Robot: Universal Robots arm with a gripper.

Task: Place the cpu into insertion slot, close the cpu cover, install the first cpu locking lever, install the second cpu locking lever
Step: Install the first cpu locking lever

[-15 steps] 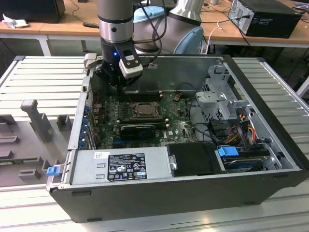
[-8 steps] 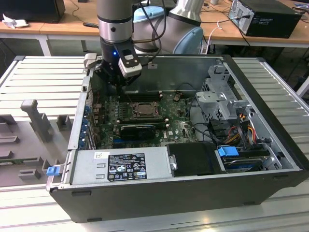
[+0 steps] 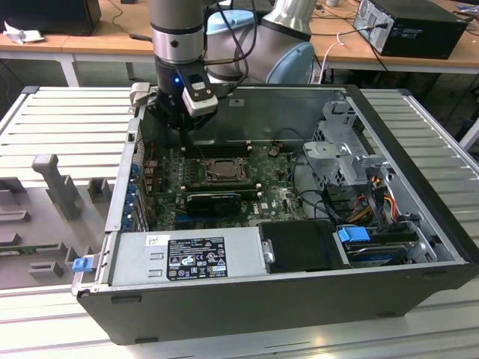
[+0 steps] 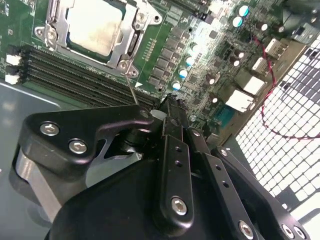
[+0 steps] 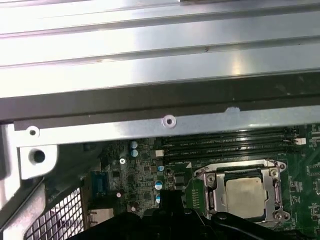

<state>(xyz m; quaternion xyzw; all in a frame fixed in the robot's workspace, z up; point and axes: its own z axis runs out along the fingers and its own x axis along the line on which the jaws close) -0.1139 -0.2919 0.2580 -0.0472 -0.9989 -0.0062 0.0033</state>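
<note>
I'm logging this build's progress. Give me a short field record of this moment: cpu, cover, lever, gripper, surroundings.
cpu: lies flat on the motherboard, metal top showing through the window of the cpu cover
cpu cover: down over the chip's edges
thin metal lever: runs from the cover's corner toward the gripper; whether they touch cannot be told
gripper: over the board, near the memory slots
computer case: lying on its side, open on top
</note>
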